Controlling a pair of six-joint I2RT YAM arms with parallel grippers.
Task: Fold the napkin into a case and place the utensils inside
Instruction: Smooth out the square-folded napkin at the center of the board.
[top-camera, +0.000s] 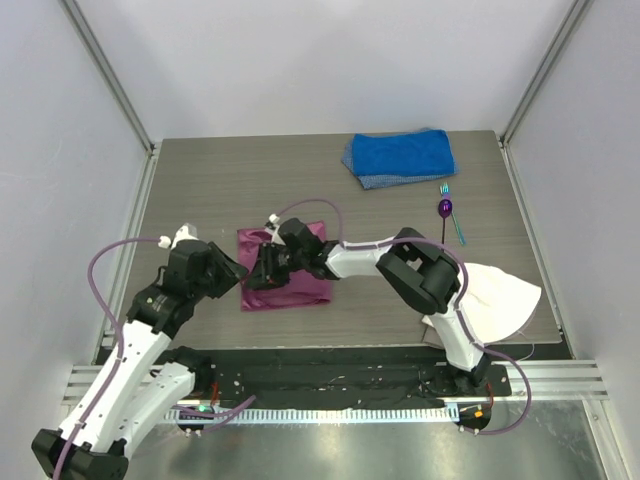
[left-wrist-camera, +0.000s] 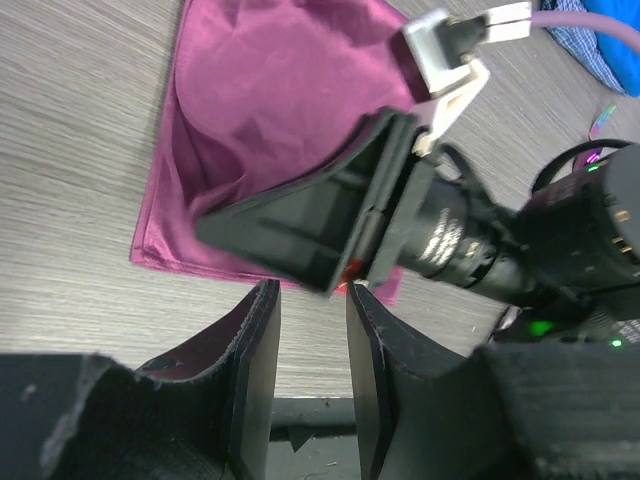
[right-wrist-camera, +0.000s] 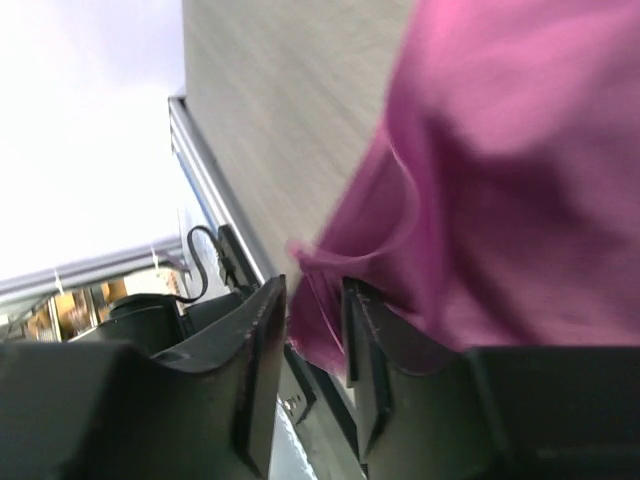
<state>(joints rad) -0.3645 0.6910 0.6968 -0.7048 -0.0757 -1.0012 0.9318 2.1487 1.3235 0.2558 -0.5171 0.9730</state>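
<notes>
Two tools at the napkin (top-camera: 290, 280) on the counter (top-camera: 200, 190).
We see right tool (right-wrist-camera: 312, 340) pinching a napkin fold; left tool (left-wrist-camera: 312, 345) spread partway, empty.

Lab test cell – white panel walls (top-camera: 300, 60), aluminium framing (top-camera: 110, 70).

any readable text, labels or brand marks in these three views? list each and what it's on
None can be read in any view.
The napkin, the blue towel, the white cloth, the spoon and the fork show no print.
Light marks on the right arm's cylindrical joint in the left wrist view are too blurred to read.
</notes>
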